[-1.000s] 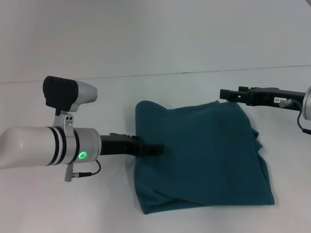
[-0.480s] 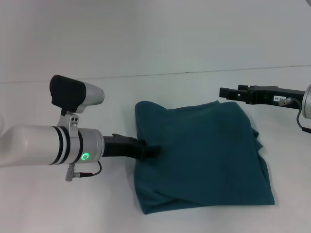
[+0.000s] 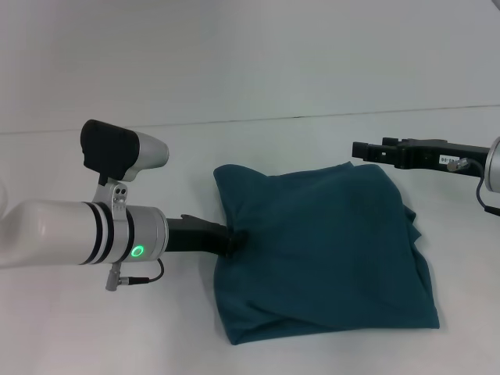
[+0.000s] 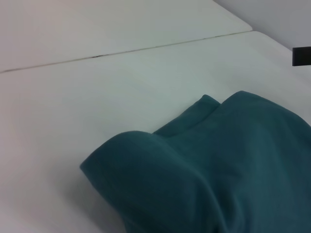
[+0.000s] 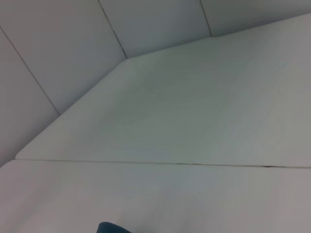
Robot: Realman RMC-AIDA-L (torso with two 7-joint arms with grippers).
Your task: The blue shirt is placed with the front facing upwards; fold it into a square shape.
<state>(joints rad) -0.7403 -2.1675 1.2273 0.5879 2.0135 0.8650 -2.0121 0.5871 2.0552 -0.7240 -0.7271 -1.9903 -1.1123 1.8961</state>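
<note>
- Head view: the dark teal-blue cotton shirt [image 3: 324, 250] lies folded into a rough square on the plain white table [image 3: 234, 78], no print showing on its upper face. The left gripper [image 3: 237, 238], a black pincer on a white arm with a green light on its wrist, has its tip at the shirt's left edge, about halfway along that side. The tip is buried in the cloth there, and the fingers are nearly closed on the fabric. The bulk of the shirt spreads away from this pincer toward the robot's right.
- Head view again: the right gripper [image 3: 361, 149], black and slender, reaches in from the right edge and hangs just beyond the shirt's far right corner, its tip apart from the cloth; its fingers are wide open with nothing between them.
- Left wrist view: a rounded, doubled fold of the shirt [image 4: 204, 170] bulges close ahead on the table [image 4: 73, 97].
- Right wrist view: mostly bare table [image 5: 194, 121], with a small sliver of the shirt [image 5: 112, 228] at the frame's edge.
</note>
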